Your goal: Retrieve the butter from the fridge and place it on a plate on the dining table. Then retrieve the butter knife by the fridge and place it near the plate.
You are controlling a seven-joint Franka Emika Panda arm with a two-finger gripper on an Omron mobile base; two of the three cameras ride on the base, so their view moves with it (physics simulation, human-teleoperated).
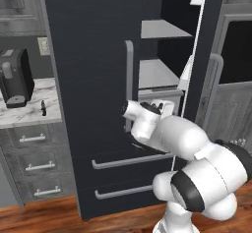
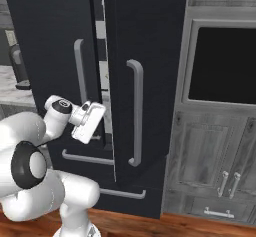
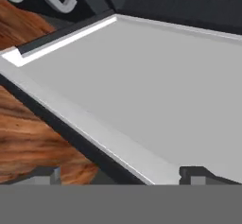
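Observation:
The fridge (image 1: 93, 79) is dark navy; its left door is closed and its right door (image 1: 209, 55) is swung open, baring grey shelves (image 1: 157, 72). My hand (image 1: 149, 111) reaches into the opening at the level of the lower shelf, and from the other side my hand (image 2: 89, 121) sits at the gap between the doors (image 2: 102, 56). My gripper (image 3: 123, 176) is open facing the grey inner side of the right door, with nothing between its fingertips (image 3: 47, 175). The butter knife (image 1: 43, 107) lies on the marble counter left of the fridge. The butter, plate and dining table are out of view.
A black coffee machine (image 1: 15, 77) stands on the marble counter (image 1: 29, 116) above grey drawers (image 1: 34, 153). Fridge drawers with grey bar handles (image 1: 128, 160) lie below my arm. A built-in oven (image 2: 225, 66) and grey cabinets flank the fridge on the right. Wood floor (image 3: 28, 138) lies below.

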